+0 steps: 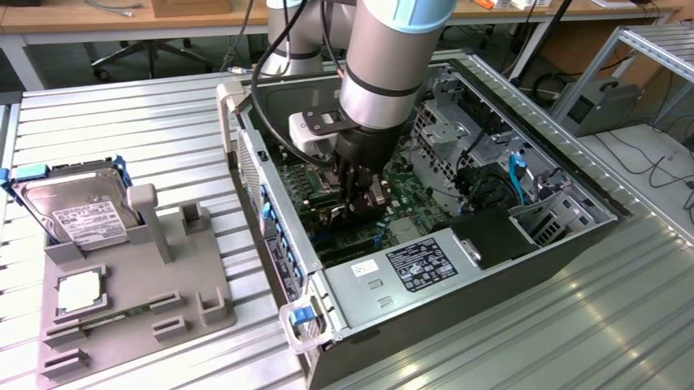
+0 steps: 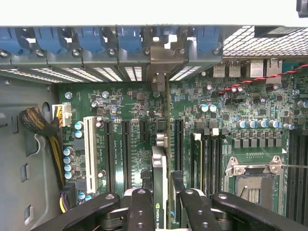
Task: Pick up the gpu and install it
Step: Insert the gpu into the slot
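Wrist view, nearest the camera: the tool [image 2: 161, 202] has its two black fingers [image 2: 139, 211] pressed against the flat faces of the card [image 2: 160, 187], pinching it between them. The card is seen edge-on, standing upright on its long edge, a thin black strip with a small green logo near the grip. Its long axis runs straight away from the camera toward the rear wall of the computer case, in line with the black slots [image 2: 126, 149] on the green board [image 2: 216, 125] below. Its silver end bracket [image 2: 161, 62] sits at the far end, against the row of blue slot clips [image 2: 91, 41] (whether the card's lower edge is fully seated in a slot cannot be told).

This view also gives detail the exterior view lacks: a white slot [image 2: 89, 149], a braided cable bundle [image 2: 41, 125], and an open processor socket [image 2: 252, 180].

Exterior view, near to far: a grey holder tray [image 1: 141, 292] on the ribbed metal desk [image 1: 564, 325] carries a small square silver chip [image 1: 78, 291] lying flat and, further back, a hard drive [image 1: 76, 211] in a blue frame standing tilted. Beside it lies the open computer case [image 1: 434, 325], holding the board, a labelled power supply [image 1: 418, 264] and a blue cable [image 1: 512, 175]. The arm [image 1: 391, 65] reaches down into the case, its tool [image 1: 363, 199] low over the board. The card is largely hidden there.
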`<state>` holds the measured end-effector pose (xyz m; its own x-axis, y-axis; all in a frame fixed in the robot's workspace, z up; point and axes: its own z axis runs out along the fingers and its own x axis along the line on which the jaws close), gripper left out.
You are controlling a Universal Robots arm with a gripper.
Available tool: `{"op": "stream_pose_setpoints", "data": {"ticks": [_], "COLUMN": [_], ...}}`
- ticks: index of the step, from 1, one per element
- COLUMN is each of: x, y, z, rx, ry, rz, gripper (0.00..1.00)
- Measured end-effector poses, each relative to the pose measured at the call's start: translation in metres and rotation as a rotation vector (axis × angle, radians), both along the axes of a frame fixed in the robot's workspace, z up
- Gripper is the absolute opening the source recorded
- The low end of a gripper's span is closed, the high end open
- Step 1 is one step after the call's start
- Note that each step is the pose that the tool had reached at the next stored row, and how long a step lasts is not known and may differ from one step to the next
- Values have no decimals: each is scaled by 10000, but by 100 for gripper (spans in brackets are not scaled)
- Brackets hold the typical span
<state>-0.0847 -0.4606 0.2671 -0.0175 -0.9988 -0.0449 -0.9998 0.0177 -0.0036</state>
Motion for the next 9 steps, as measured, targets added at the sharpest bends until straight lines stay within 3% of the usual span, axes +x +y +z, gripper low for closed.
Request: {"op": "stream_pose_setpoints", "data": {"ticks": [9], "x": [-11], "y": [0], "z": [0], "rx": [-1], "ry": [-3], "rz": [0], "gripper": [26]}}
